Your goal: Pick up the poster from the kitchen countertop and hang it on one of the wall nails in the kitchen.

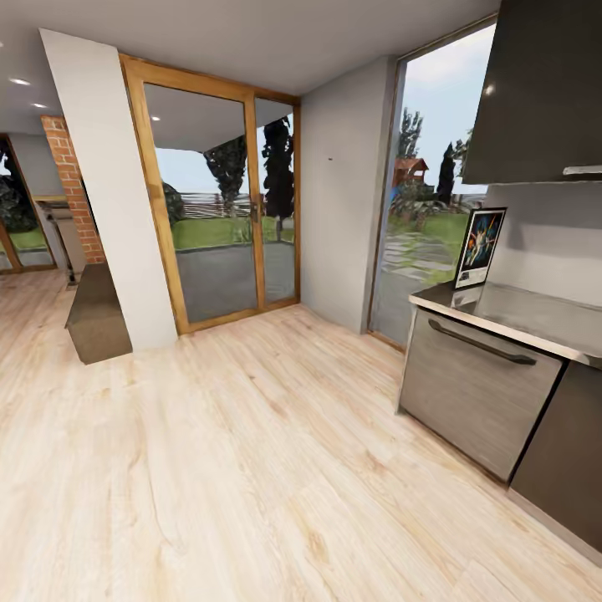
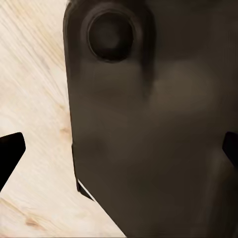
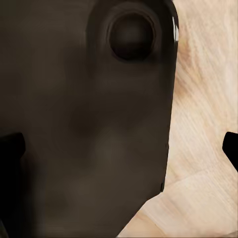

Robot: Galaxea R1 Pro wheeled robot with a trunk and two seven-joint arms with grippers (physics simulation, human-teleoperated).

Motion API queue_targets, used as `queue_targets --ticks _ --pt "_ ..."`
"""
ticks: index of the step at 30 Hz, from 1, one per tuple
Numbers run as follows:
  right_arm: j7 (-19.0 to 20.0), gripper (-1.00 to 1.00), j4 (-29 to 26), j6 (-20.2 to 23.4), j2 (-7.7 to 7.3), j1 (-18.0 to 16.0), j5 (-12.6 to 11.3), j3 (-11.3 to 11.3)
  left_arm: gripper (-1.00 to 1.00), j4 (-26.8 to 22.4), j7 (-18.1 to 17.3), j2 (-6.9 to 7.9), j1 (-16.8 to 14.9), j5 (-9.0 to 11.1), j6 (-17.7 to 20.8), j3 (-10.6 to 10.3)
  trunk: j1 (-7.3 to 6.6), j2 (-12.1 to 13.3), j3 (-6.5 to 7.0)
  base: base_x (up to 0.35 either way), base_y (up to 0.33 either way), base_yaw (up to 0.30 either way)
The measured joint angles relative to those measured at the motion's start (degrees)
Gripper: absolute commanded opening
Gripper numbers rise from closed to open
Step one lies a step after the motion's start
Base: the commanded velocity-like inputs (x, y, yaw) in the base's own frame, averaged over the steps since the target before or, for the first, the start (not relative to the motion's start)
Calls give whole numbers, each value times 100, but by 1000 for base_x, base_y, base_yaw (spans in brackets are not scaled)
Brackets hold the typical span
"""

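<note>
The poster (image 1: 479, 247) stands upright at the right of the head frame on the far end of the steel surface (image 1: 535, 313) — well apart from either end effector, both with fingers spread above wood floor (image 1: 251, 468).

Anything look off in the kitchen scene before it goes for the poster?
Nothing stands out. The poster stands upright at the far end of the countertop, seemingly leaning against the wall. A nail shows as a speck on the grey wall. No spills or damage on the floor.
</note>
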Motion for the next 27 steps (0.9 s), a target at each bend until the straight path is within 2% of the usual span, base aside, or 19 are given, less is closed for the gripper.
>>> queue_targets --ticks 6,12,21,27 --pt "-3 100 -194 21 -11 -197 20 -18 100 -181 8 -189 151 -13 -38 0 1 1 2 0 0 0" --pt "-3 100 -241 21 -11 -394 20 -18 100 -373 8 -190 151 -13 -38 0 1 1 2 0 0 0" --pt "-3 100 -241 21 -11 -402 20 -19 100 -568 8 -190 151 -13 -38 0 0 1 2 0 0 0" --pt "-9 100 -377 -140 -126 -526 -24 -22 100 -741 5 -192 169 -35 -210 7 0 1 2 0 0 0"
